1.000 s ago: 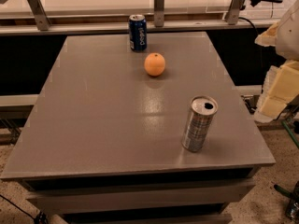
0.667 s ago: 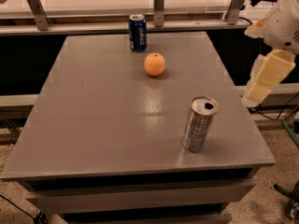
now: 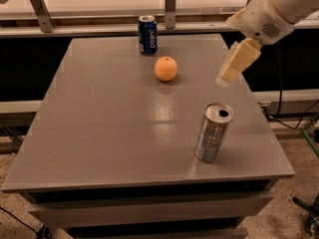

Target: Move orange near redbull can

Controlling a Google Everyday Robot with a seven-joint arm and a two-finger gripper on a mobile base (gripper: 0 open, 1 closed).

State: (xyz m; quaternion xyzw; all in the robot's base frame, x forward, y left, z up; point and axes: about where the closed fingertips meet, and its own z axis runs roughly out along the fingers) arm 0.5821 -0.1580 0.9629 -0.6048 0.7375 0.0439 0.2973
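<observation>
1. The gripper (image 3: 224, 76) hangs above the table's (image 3: 99, 133) right side, pointing down and to the left in the view.
2. It is fully open.
3. The orange (image 3: 165, 68) sits on the table well to the gripper's left, apart from it.
4. The redbull can (image 3: 213, 132) stands upright below the gripper, nearer the camera.
5. A Pepsi can (image 3: 147, 34) stands beyond the orange, farther left.

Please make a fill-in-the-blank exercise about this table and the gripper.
In the camera view, the gripper hangs to the ____ of the orange.
The Pepsi can at the table's far edge is ____ in colour.
Of the three objects, the redbull can stands nearest the table's ____ edge.
Missing words: right; blue; front
</observation>
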